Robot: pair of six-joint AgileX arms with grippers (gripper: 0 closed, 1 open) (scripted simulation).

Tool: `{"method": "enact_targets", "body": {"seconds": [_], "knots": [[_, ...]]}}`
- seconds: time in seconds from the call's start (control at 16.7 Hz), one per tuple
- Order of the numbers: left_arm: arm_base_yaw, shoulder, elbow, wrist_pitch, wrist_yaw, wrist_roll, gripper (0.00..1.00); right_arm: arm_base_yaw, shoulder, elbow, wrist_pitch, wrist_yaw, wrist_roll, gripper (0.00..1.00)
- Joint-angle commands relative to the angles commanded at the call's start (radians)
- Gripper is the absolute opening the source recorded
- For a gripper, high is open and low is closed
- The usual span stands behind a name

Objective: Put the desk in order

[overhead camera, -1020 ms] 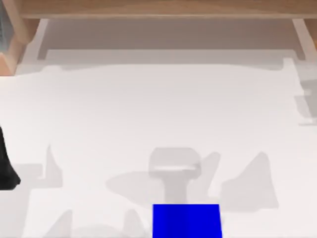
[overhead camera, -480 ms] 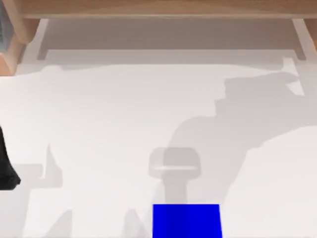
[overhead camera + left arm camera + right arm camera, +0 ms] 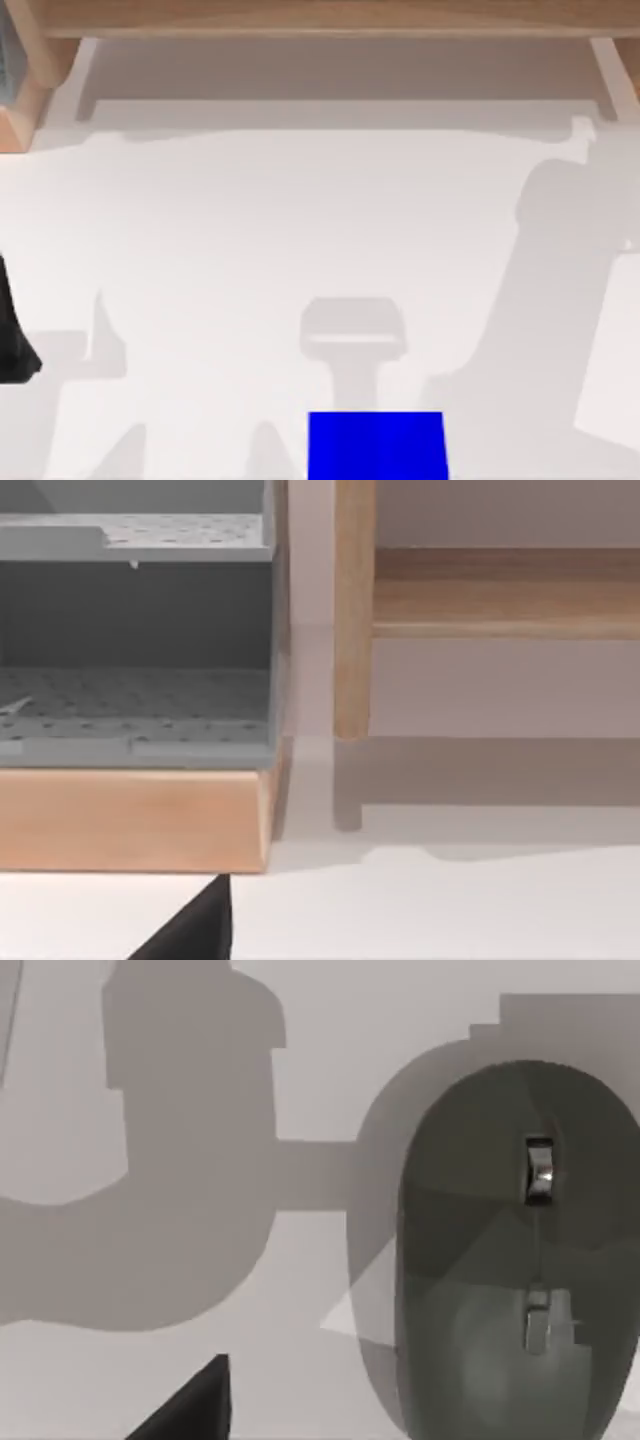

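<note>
The desk (image 3: 250, 230) is a wide white tabletop with a light-brown wooden shelf (image 3: 320, 15) raised along its far edge. A grey computer mouse (image 3: 500, 1260) with a metal scroll wheel lies flat on the white surface, close below my right gripper (image 3: 190, 1410), of which a dark tip shows. A dark tip of my left gripper (image 3: 190, 930) hangs over the desk's far left corner, facing the shelf leg (image 3: 352, 610). A black piece of the left arm (image 3: 15, 340) sits at the left edge in the top view.
A small blue square pad (image 3: 375, 445) lies at the desk's near edge, middle. A grey perforated organizer (image 3: 130, 630) stands on a wooden base (image 3: 130, 820) at the far left, beside the shelf leg. Arm shadows cover the right side.
The large shadow of the right arm has swept from the desk's middle toward its right side. The black piece of the left arm and the blue pad have not moved.
</note>
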Motion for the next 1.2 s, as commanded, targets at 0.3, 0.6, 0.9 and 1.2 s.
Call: {"method": "enact_targets", "body": {"seconds": [0.3,0.6,0.9,1.2], "knots": [[0.000,0.000,0.000,0.000,0.000,0.000,1.00,-0.002,0.024,0.023,-0.008,-0.004,-0.003,1.00],[0.000,0.000,0.000,0.000,0.000,0.000,1.00,0.003,0.025,0.009,0.002,-0.003,-0.001,1.00],[0.000,0.000,0.000,0.000,0.000,0.000,1.00,0.002,0.017,-0.033,0.040,-0.004,0.000,1.00],[0.000,0.000,0.000,0.000,0.000,0.000,1.00,0.003,0.011,-0.075,0.082,-0.003,0.000,1.00]]}}
